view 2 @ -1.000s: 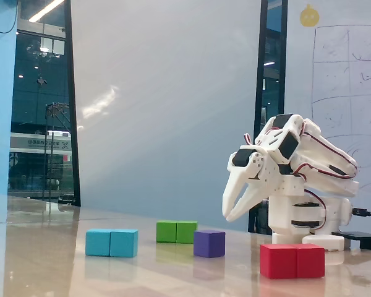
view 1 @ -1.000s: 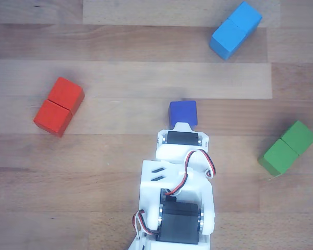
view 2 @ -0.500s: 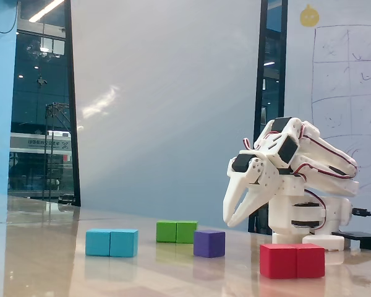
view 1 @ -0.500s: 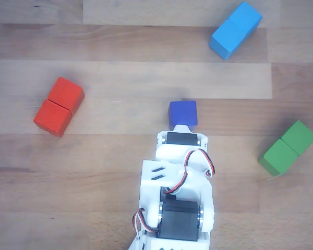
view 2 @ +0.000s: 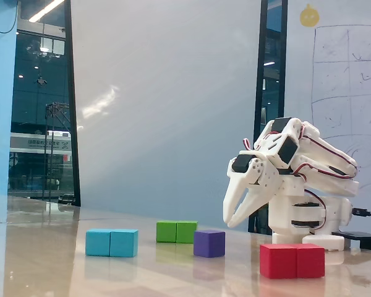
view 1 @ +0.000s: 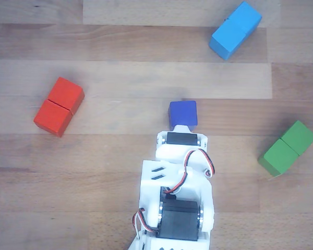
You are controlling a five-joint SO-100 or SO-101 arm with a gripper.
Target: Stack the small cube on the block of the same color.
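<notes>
The gripper [view 2: 230, 219] hangs above and just to the right of the small cube [view 2: 209, 243] in the fixed view, its fingers slightly spread and holding nothing. The small cube [view 1: 183, 114] rests on the wooden table [view 1: 120, 78], well apart from the sky-blue block [view 1: 235, 29]. To grasp well, the arm should descend with one finger on each side of the cube, centred, before closing.

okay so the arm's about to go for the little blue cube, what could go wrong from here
The tool hangs above and to the right of the small cube in the fixed view, not over it. Coming down there, a finger could land on the cube's top or edge and shove it along the table instead of straddling it. The sky-blue block also lies diagonally, so the cube might be set down askew and slip off.
</notes>
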